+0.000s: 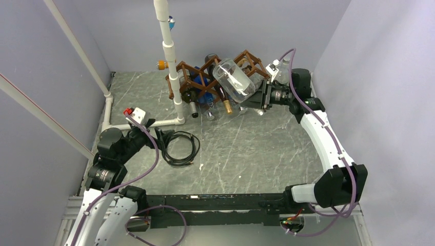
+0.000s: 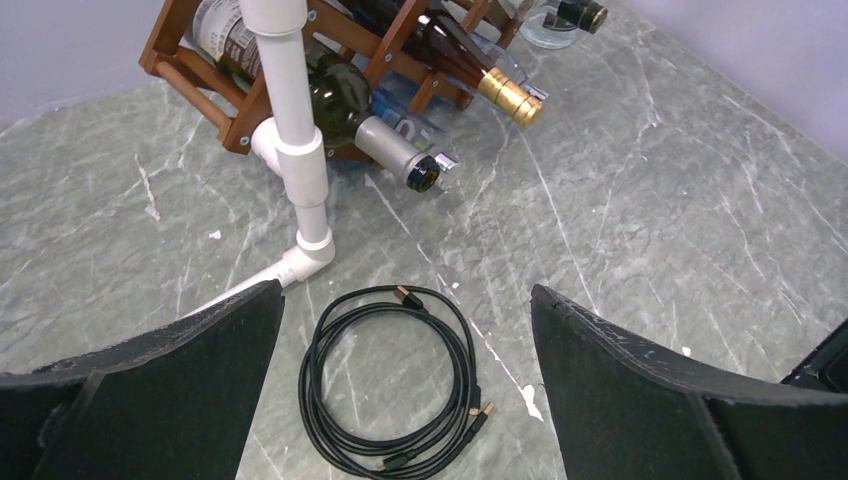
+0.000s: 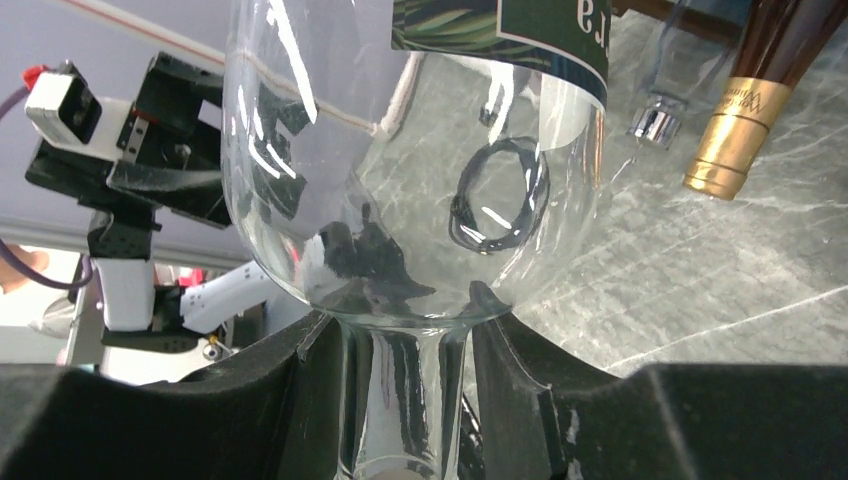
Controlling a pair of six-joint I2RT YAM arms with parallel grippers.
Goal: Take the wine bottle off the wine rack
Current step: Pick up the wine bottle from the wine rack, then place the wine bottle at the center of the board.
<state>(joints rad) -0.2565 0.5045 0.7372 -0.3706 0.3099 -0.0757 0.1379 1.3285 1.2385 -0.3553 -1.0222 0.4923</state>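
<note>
Wine bottle (image 1: 233,79): clear glass, looks empty, dark green label, wide round body narrowing to a short neck. It is tilted at the right end of the wine rack (image 1: 179,66), base up and away, neck pointing down towards the right arm. The top view does not settle whether the body is clear of the lattice.

Right fingers (image 3: 290,400) are clamped on the neck just under the shoulder, one either side. Judgement: sound hold, since the flare stops the bottle sliding out. Glass is stiff, smooth and breakable. Probably light if empty, but the bulk hangs far from the grip and will want to swing.

Just beside it, a gold-capped bottle (image 3: 735,140) and a silver-capped dark bottle (image 2: 385,140) lie in lower cells. A knock is the risk.

A white PVC pipe frame (image 2: 290,130) stands before the rack's left end. Left fingers (image 2: 180,370) are wide apart, holding nothing, above a coiled black cable (image 2: 400,390) on the grey marbled counter (image 1: 256,148).
</note>
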